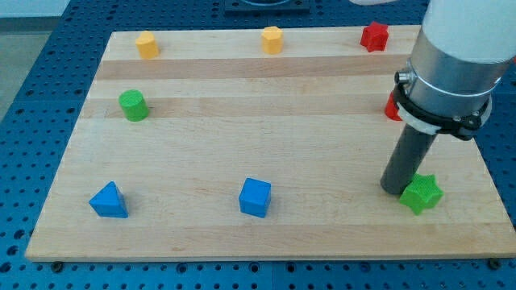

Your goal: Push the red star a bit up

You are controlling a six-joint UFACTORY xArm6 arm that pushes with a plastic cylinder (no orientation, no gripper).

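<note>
The red star [374, 36] lies at the view's top right, near the board's top edge. My tip [395, 190] rests on the board at the lower right, far below the red star. It stands just left of the green star [422, 194] and touches or nearly touches it. A second red block [392, 108] sits partly hidden behind my arm at the right; its shape cannot be made out.
A yellow block [147, 44] and an orange block [272, 39] lie along the top edge. A green cylinder [133, 105] is at the left. A blue triangle [109, 200] and a blue cube [255, 197] lie near the bottom. The wooden board [242, 121] ends close to the right blocks.
</note>
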